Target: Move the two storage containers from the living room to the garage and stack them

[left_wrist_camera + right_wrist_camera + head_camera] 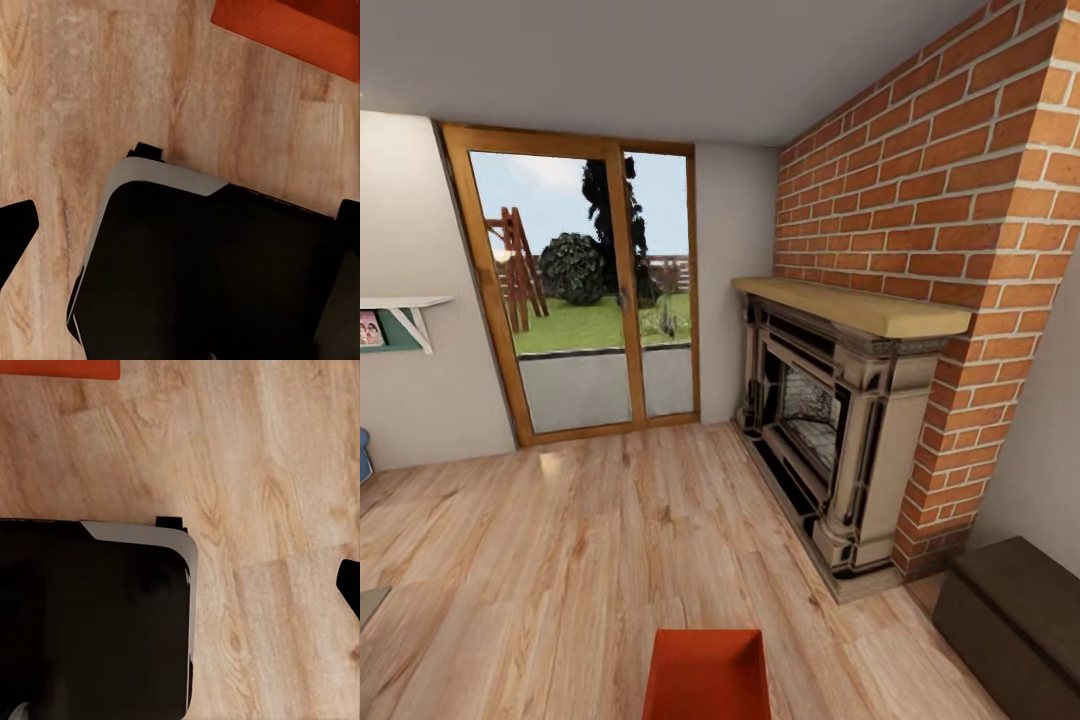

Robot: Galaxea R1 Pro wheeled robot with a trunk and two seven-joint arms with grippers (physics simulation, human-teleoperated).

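Observation:
I am in the living room, on light wood-plank flooring [560, 560]. One orange-red open-top storage container [705, 675] sits on the planks at the head view's lower edge, just ahead of me. A corner of it shows in the left wrist view [289, 30] and a strip of it in the right wrist view [60, 367]. My left gripper [180, 232] hangs over my own base with its dark fingertips [11, 232] far apart and nothing held. One fingertip [351, 585] of my right gripper [180, 585] shows at the picture's edge, and it holds nothing. The garage is out of view.
A red-brick fireplace [830, 420] with a stone surround stands at the right, and a dark low bench [1015, 620] sits nearer to me. Wood-framed glass doors [585, 300] are ahead. A wall shelf [405, 310] hangs at the left. My black base [202, 277] sits under both wrists.

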